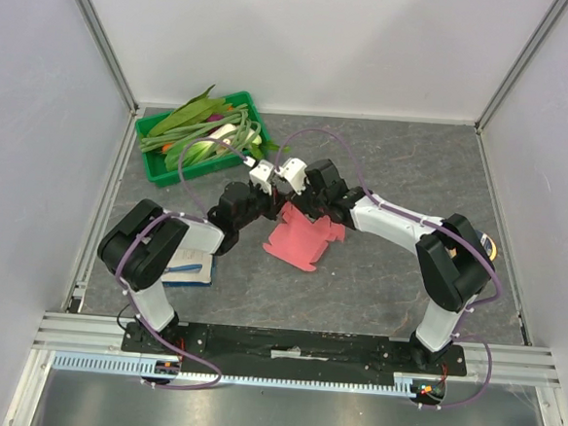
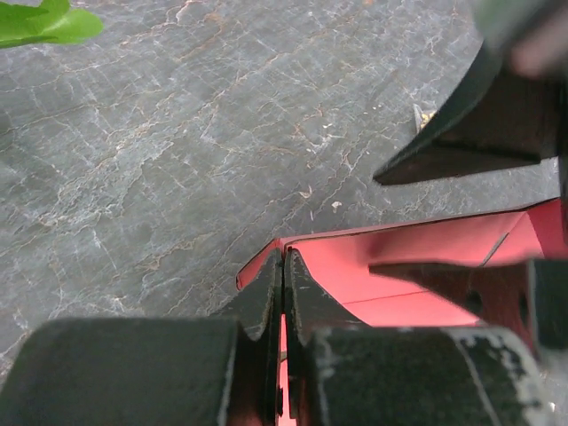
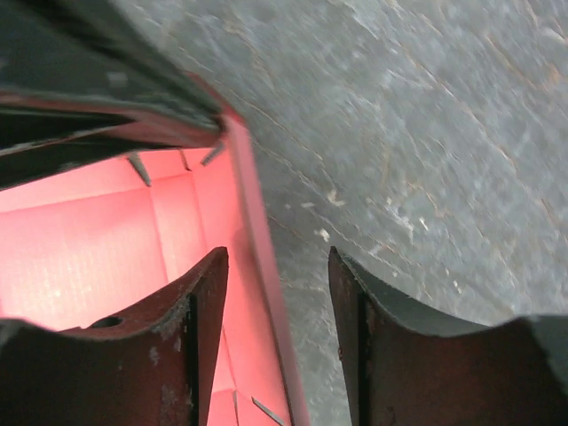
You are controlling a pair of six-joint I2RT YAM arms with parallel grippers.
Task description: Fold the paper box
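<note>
1. Two arms, bolted at the near edge of the table point(image 1: 385, 298), reach inward and meet over its middle. A white-and-blue booklet point(image 1: 191, 264) lies by the left arm's elbow.
2. Between them sits the paper box point(image 1: 307, 239), a pink-red card partly raised off the grey surface, with one wall standing.
3. Left gripper point(image 2: 283, 262): fingers pressed together, pinching a thin edge of the card near its corner.
4. Right gripper point(image 3: 277, 266): fingers spread, straddling the upright wall without clamping it, one finger inside and one outside.
5. The step in hand looks like mid-fold: walls are being stood up while the left claw anchors the card. The next move likely calls for the right claw to close on that wall or press it along its crease. It should be gentle, since thin card buckles and the anchor could slip.
6. Beyond, a green tray point(image 1: 156, 172) of leafy vegetables point(image 1: 202, 129) stands far left, apart from the work.
</note>
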